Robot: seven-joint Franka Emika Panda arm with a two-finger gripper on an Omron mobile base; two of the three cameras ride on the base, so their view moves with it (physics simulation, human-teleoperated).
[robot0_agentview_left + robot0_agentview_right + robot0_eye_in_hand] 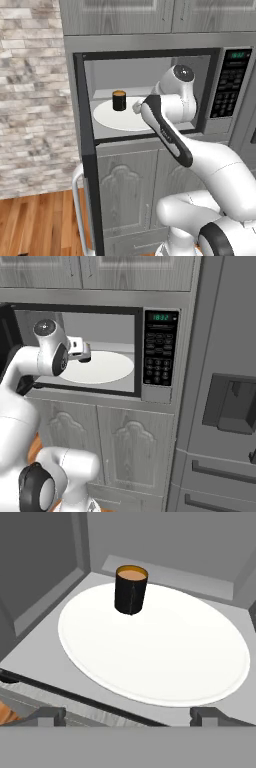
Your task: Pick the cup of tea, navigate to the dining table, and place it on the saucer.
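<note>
- Nearest our hand view, our gripper (128,716) stands released, jaws wide apart and holding nothing, its fingertips (50,714) at the microwave (150,90) threshold.
- Ahead of the gripper and well apart from it, the cup of tea (131,589) stands upright on the white turntable plate (200,662), long axis vertical, mouth up.
- We cannot make out which way its handle points.
- Beside the gripper, the microwave door (89,165) hangs open.

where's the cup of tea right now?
The cup of tea stands upright inside the open microwave, on the far left part of its white round plate; the hand view shows the open gripper short of it.
</note>
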